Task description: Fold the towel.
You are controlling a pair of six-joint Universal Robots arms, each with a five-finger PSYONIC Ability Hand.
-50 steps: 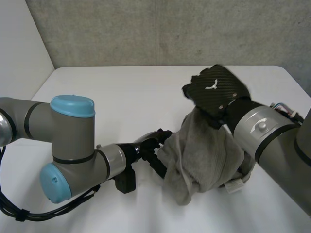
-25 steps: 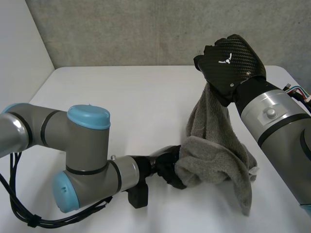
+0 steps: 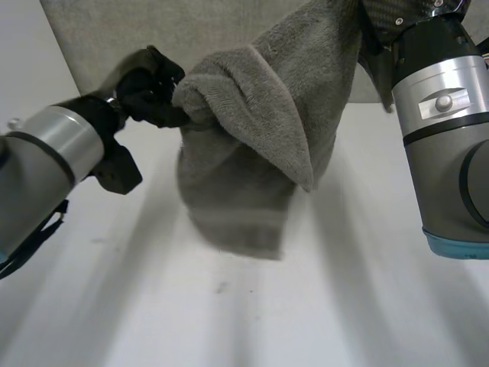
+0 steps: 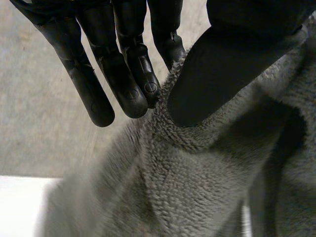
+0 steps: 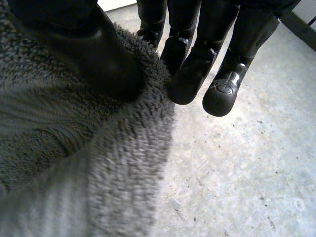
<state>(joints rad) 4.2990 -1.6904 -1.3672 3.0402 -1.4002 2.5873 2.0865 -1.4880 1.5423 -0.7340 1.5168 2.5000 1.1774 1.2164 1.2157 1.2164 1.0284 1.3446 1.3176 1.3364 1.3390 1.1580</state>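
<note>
Between the thumb and fingers of the left hand (image 4: 123, 74) a fuzzy edge of the grey towel (image 4: 197, 187) is pinched. The thumb presses flat on the near face of the cloth, and the finger nearest it backs the edge from the far side. The other fingers stand almost straight just beside the cloth without touching it. From that grip the pile runs away under the palm in deep folds.

The right hand (image 5: 197, 64) has a like hold on another part of the towel's edge. Its thumb bears down on the cloth from one side, the fingers next to it meet the rim from the other, and the outer fingers point past the cloth toward the rough grey wall (image 5: 237, 163).

Seen from the head camera, the left hand (image 3: 153, 92) is raised at the end of the left arm (image 3: 46, 160) and nips a bunched corner of the towel (image 3: 260, 130). From there the upper edge climbs to the raised right arm (image 3: 443, 115), where the cloth runs up past the wrist. The towel hangs between the two arms as a draped sheet. One flap is folded forward over its front and comes down to a point near the middle. Its lower hem hangs low over the white worktop (image 3: 229, 321). I cannot tell whether the hem touches the surface. The concrete wall (image 3: 99, 38) rises behind the cloth.
</note>
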